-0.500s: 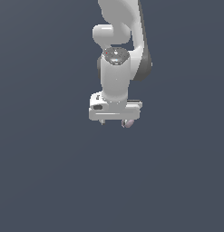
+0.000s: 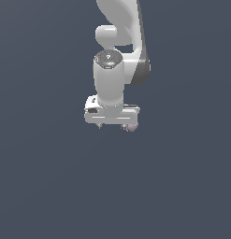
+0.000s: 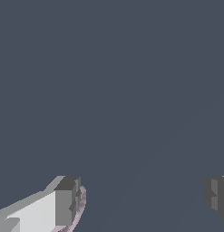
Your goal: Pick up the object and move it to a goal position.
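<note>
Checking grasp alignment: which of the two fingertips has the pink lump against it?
The fingertip with the white finger body visible; the object peeks out beside it. The other fingertip stands clear across the open gap.

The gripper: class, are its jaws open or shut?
Open. In the wrist view the gripper's two fingertips stand far apart, and the pinkish lump lies beside one finger, not between them.

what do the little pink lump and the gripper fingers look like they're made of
The object: pale pinkish-mauve, matte, no highlights; only a sliver shows beside one finger, so soft rubber, clay or foam are all possible. This is a simulator render, so material is a guess.
The fingers: flat grey blocky tips, dull finish, like hard plastic or rubber pads; the gripper body is smooth white, plastic-looking.
</note>
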Controlling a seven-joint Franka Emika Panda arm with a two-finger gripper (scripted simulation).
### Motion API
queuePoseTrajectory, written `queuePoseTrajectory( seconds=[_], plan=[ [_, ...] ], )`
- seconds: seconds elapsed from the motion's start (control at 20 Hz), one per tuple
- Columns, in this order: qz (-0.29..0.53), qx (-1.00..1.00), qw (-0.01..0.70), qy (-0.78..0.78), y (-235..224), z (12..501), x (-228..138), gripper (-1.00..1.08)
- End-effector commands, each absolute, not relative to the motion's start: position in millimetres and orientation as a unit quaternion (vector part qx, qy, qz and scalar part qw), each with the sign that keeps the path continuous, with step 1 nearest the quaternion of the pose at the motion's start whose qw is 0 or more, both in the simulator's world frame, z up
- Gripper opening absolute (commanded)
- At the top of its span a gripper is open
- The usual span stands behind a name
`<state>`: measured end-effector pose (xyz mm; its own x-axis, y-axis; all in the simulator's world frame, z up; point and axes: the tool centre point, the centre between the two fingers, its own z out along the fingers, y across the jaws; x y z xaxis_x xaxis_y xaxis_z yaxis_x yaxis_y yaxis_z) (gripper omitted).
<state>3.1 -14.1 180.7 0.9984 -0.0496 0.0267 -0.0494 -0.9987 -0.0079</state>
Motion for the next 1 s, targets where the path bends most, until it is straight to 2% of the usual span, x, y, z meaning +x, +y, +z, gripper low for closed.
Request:
queuePoseTrajectory(
  seconds=[0.0,0.95],
  plan=[
    [-0.013,-0.999,0.004,0.029,-18,181,3,1.00],
    [-0.009,-0.994,0.005,0.109,20,155,-21,1.00]
  ],
)
